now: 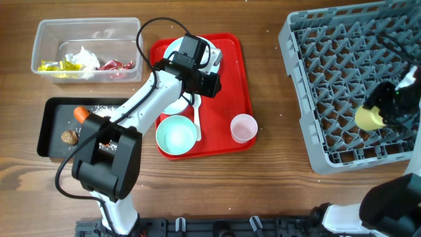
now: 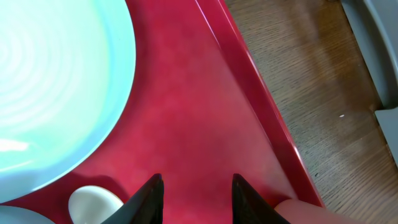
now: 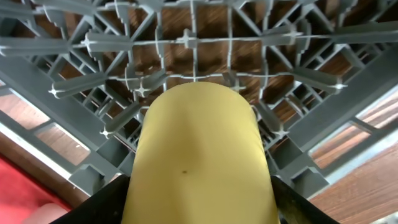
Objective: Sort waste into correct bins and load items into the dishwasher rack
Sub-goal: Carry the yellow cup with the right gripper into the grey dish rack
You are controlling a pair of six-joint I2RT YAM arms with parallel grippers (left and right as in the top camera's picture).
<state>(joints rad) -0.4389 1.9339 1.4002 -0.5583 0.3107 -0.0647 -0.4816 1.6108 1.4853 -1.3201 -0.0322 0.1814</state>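
At the far left of the tabletop (image 1: pixel 270 187), the clear tub (image 1: pixel 92 31) holds a yellow wrapper (image 1: pixel 55 66), white tissue (image 1: pixel 82 58) and a red wrapper (image 1: pixel 117 64); in front of it, the black tray (image 1: pixel 52 125) carries the carrot (image 1: pixel 81 113), the brown lump (image 1: pixel 69 137) and scattered rice (image 1: pixel 104 108). Next comes the red tray (image 1: pixel 230 79), with the plate (image 1: pixel 172 47) at its back, partly under the left arm; one bowl (image 1: pixel 176 105) is half hidden by that arm; the other bowl (image 1: pixel 176 135) sits at the front left, with the white spoon (image 1: pixel 197 122) just beside it; the pink cup (image 1: pixel 244 128) stands upright at the front right. The left pincer (image 2: pixel 196 196) hangs over bare red tray near its right rim, fingers apart with nothing between them. At the far right is the dishwasher rack (image 1: pixel 329 66); above its front right part, the right pincer (image 3: pixel 199 211) is clamped on the yellow cup (image 3: pixel 199 155); whether the cup touches the pegs, I cannot tell.
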